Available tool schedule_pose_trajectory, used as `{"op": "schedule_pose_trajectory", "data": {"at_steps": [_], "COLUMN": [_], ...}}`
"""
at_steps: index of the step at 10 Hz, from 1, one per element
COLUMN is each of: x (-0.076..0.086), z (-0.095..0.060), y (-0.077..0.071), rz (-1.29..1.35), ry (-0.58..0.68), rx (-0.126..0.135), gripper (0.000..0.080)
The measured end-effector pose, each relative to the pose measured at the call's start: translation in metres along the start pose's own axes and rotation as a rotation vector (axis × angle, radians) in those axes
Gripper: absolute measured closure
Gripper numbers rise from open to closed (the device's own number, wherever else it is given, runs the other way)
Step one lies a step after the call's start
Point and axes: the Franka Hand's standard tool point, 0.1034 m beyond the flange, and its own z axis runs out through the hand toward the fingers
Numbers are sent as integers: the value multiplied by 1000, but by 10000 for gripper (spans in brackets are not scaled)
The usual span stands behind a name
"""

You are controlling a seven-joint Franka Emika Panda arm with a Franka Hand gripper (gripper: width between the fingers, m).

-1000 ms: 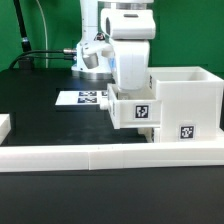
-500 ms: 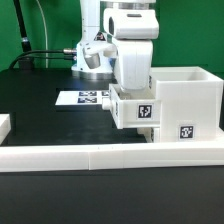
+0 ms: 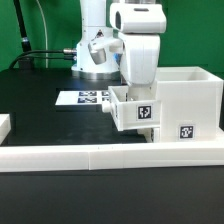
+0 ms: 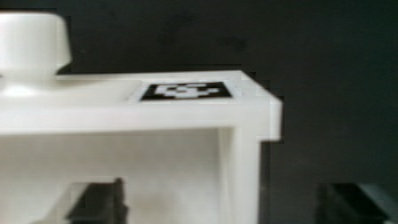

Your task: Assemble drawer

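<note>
We let go of the small white plastic tray (image 3: 137,108) against the large white cube-like housing (image 3: 186,100). Our claw (image 4: 228,205) looks spread around the tray wall; keep it level to avoid jamming.

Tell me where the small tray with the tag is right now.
In the exterior view the small tray sits right of centre, under the gripper, against the housing on that view's left side, with the marker board behind-left.

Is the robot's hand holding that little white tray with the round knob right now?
No. The gripper reaches down into the small tray, but its fingers are opening.
</note>
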Motion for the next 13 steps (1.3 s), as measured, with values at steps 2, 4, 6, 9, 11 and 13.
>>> {"op": "schedule_pose_trajectory", "data": {"at_steps": [2, 4, 6, 9, 11, 13], "x": [-7, -25, -48, -50, -60, -71], "z": [-13, -22, -21, -19, -8, -5], "y": [0, 0, -2, -2, -3, -2], "rz": [-2, -19, -65, -60, -68, -78], "ry": [-13, -27, -31, -21, 78, 132], "rx": [4, 10, 20, 22, 40, 52], "gripper": [196, 151, 151, 151, 151, 151]}}
